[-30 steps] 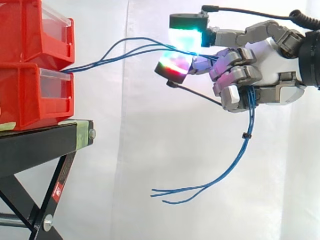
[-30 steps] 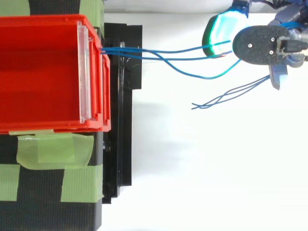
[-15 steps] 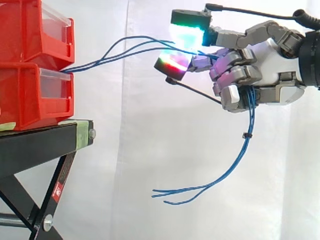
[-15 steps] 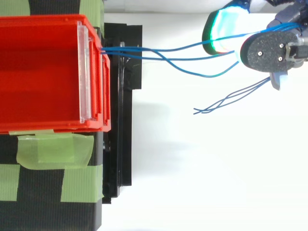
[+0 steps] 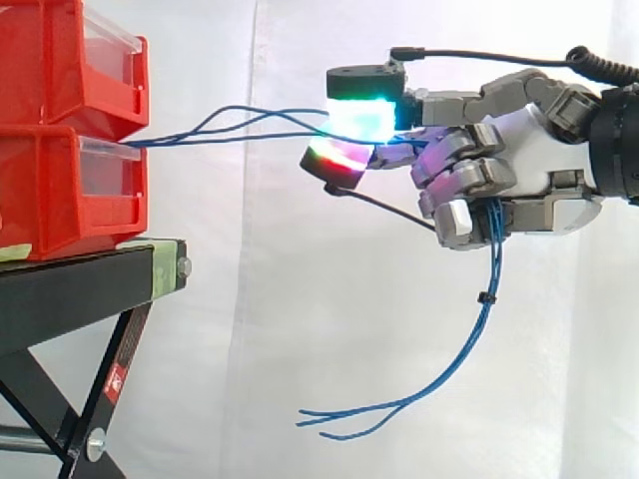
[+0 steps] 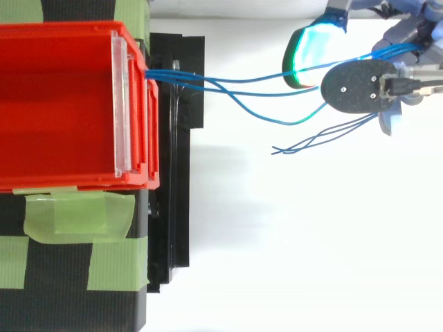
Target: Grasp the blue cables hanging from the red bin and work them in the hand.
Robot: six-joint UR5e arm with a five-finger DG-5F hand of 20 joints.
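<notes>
**Robot hand: closed on blue cables, brought nearer the bin**

Item: robot hand [image 5: 519, 170], held level in the air, well apart from the counter [image 5: 80, 289]. Its fingers are curled round the blue cables [image 5: 487, 264], which are pinched between the glowing pads [image 5: 361, 118] at the front.

Location of cables: one end is kept at the front lip of the lower red bin [image 5: 50, 200]. The span is carried across open air into the hand, and the loose ends [image 5: 344, 424] are left hanging below the palm.

Change noted: over the last second the hand has been shifted slightly toward the bin and a little lower. The span, formerly arched high, is now drawn flatter, and in the top view one strand is bowed out sideways.

Assessment: the grasp is judged secure and the working of the cables under way. The added slack suggests little pull is being put on the bin end.
</notes>
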